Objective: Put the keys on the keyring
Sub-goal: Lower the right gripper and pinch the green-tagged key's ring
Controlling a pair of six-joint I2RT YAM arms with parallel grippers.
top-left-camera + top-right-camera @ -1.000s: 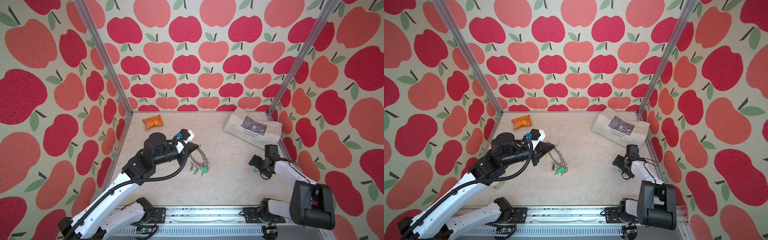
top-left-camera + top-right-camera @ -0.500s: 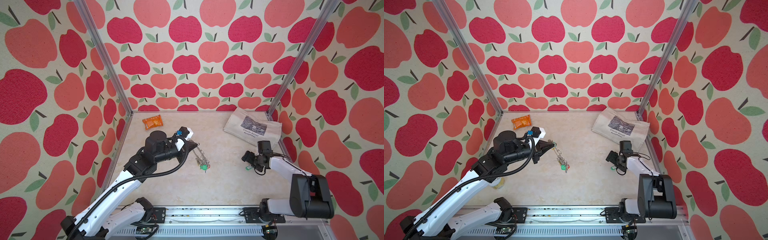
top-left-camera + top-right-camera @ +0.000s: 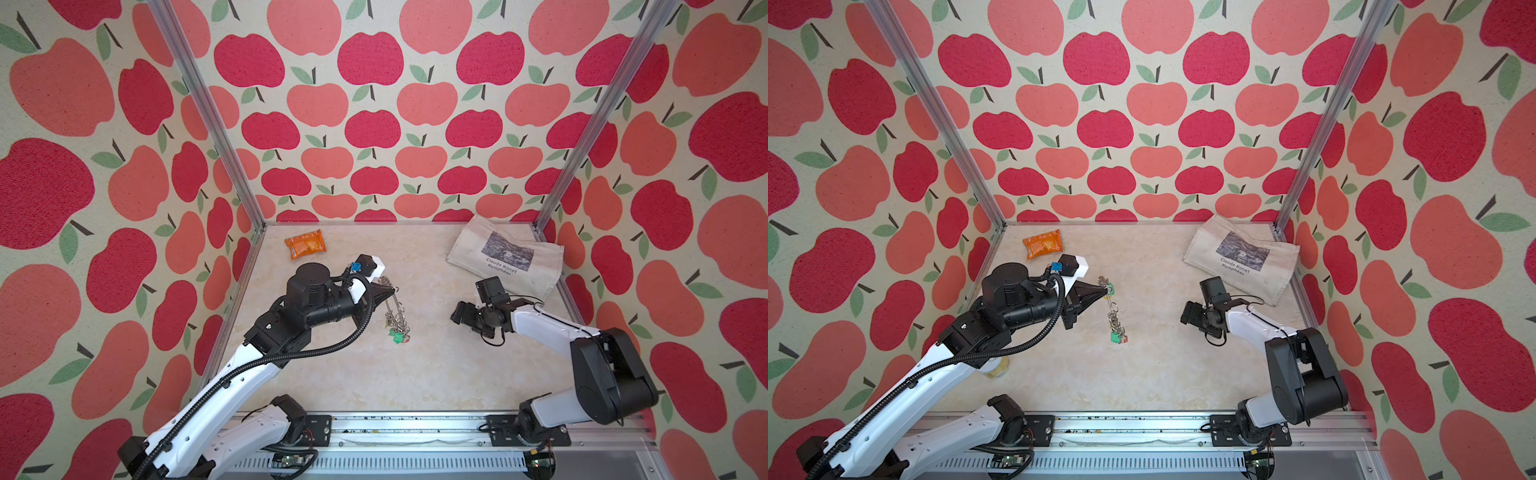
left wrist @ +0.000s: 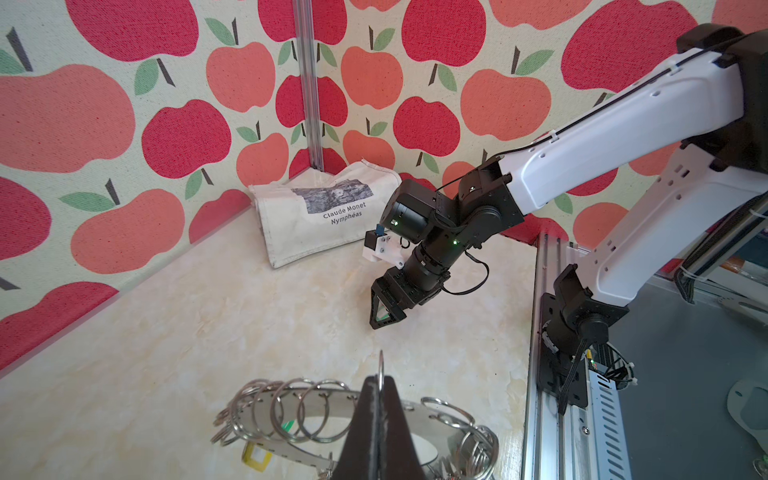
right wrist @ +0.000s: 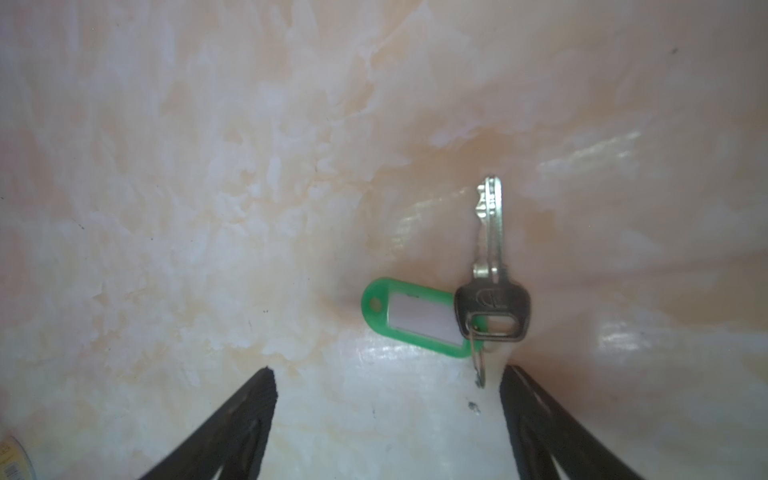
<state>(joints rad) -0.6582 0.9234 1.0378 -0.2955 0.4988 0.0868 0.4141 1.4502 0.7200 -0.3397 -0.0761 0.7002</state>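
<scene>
Left tool [image 4: 379, 388]: pinching a wire ring [image 4: 380, 368] on the flat grey metal keyring [image 4: 291, 405].
Right tool [image 5: 387, 370]: spread — silver green-tagged key [image 5: 492, 299] just ahead.

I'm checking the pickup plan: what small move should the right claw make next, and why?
Probably ease the right claw down over the key: it stands open, the key with its green tag lies loose just ahead, and the left claw grips the keyring.

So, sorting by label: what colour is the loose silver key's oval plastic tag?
The oval plastic tag is green; clearest in the right wrist view.
</scene>
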